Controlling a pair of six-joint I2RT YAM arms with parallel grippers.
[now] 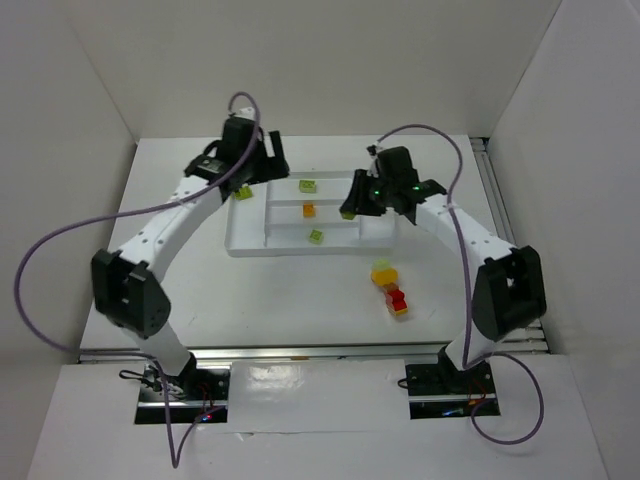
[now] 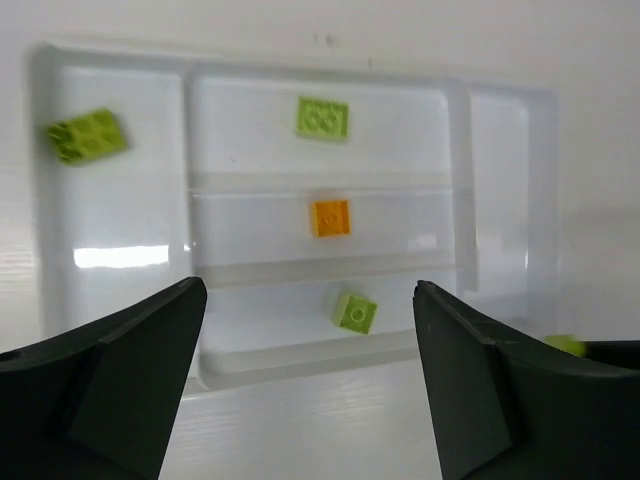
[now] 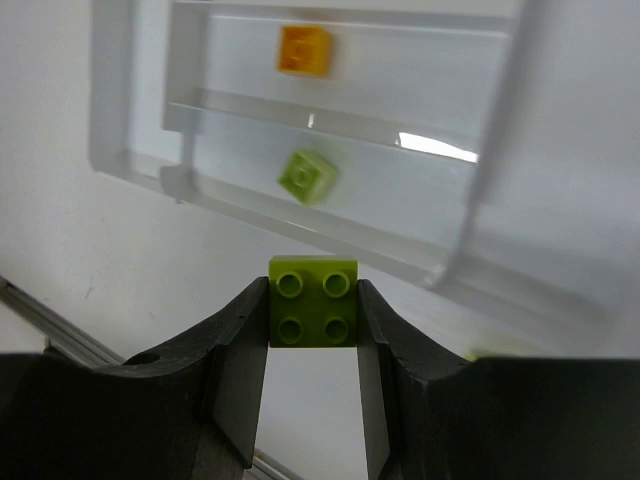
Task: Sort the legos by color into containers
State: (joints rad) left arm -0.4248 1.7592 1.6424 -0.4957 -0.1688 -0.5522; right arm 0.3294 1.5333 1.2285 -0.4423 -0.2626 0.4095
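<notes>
Our right gripper (image 3: 313,340) pinched a lime brick (image 3: 313,300) at the edge of the white tray (image 1: 250,243); our left gripper (image 2: 307,300) gaped empty above it. Four bricks (image 2: 330,217) lay inside; closer to us than the right gripper, we judged a yellow brick (image 1: 382,271) and red brick (image 1: 398,299) unsorted.

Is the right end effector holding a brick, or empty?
Holding: right end effector is shut on a lime green lego, four studs showing, pinched between both fingers.

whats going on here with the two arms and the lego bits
It's colour sorting into a tray. The right gripper holds a green brick by the tray; the left gripper hangs open and empty over it. Three green bricks and an orange one lie inside; yellow and red ones wait on the table.
</notes>
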